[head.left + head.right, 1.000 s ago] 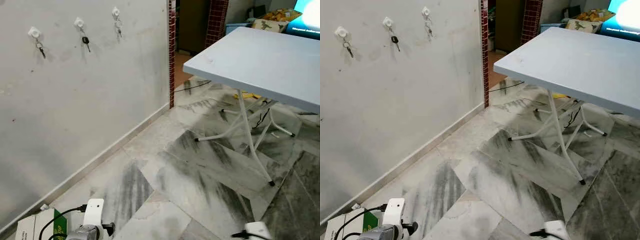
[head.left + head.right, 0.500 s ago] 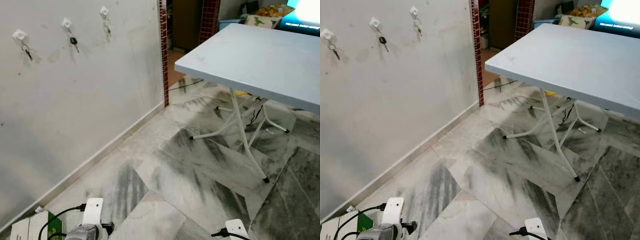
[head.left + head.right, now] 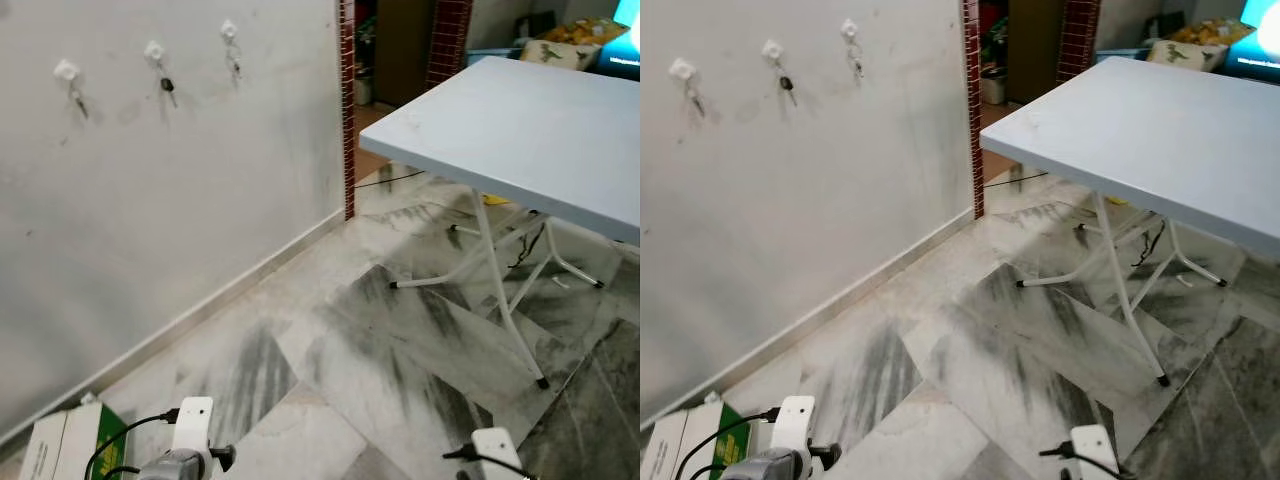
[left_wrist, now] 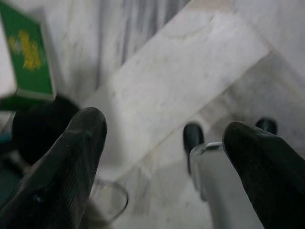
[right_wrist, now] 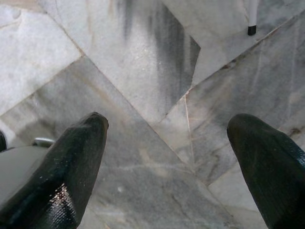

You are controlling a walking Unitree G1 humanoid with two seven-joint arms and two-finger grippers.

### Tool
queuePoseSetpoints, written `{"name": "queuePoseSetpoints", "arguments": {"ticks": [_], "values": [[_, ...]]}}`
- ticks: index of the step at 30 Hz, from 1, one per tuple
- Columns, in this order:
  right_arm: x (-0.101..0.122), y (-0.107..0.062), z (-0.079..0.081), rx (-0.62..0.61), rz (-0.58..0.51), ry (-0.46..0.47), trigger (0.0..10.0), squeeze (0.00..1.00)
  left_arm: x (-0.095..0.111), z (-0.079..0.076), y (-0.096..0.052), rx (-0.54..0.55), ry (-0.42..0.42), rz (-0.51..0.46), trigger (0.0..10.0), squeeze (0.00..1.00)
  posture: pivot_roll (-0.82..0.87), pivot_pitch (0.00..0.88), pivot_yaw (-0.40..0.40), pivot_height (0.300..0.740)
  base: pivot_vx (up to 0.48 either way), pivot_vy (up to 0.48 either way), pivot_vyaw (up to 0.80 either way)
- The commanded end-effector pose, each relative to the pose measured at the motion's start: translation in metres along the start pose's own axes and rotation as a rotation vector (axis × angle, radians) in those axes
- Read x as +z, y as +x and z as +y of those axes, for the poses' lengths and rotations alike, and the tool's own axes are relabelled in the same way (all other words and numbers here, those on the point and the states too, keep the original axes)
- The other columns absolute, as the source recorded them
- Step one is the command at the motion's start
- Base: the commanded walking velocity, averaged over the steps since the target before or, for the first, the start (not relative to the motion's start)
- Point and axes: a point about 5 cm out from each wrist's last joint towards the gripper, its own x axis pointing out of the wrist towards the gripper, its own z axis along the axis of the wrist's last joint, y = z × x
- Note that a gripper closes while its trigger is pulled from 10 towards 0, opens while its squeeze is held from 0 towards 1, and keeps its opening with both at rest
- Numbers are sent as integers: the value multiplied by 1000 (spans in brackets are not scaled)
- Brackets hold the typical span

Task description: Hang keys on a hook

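Three white wall hooks with small hanging keys lie up-left — nearer the left end effector; both end effectors spread, empty — right end effector over floor.

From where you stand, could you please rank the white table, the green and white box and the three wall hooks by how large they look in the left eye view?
1. White table, by far the largest.
2. Green and white box, partly cut off at the frame's edge.
3. The three wall hooks: tiny and alike, so I won't rank them.
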Motion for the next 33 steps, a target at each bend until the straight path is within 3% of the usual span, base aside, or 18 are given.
{"name": "queuePoseSetpoints", "arguments": {"ticks": [1,3,4,9,11,14,24,33], "values": [[14,2,6,16,-48,17,10000,0,6,6,-1,17,10,-20,10000,0,-64,0,90,740,0,-259,0],[18,3,6,14,-56,22,10000,0,7,6,-1,18,9,-20,10000,0,-64,0,90,740,0,-259,0],[37,6,7,12,-94,28,10000,0,8,7,-1,22,0,-24,10000,0,-64,0,90,740,0,0,0],[55,7,10,17,-139,7,10000,0,9,7,-1,23,-2,-28,10000,0,-60,0,87,740,0,0,0],[86,9,14,23,-183,-8,10000,0,10,7,-1,23,-4,-32,10000,0,-58,0,88,740,0,0,0],[96,9,15,28,-198,-16,10000,0,11,7,-1,24,-6,-38,10000,0,-58,0,86,740,0,0,0],[91,10,16,30,-135,63,10000,0,20,8,-2,40,15,-74,10000,0,-62,0,88,740,0,0,0],[90,10,17,36,-124,58,10000,0,20,12,-2,58,38,-78,10000,0,-63,0,88,740,0,0,-751]]}}
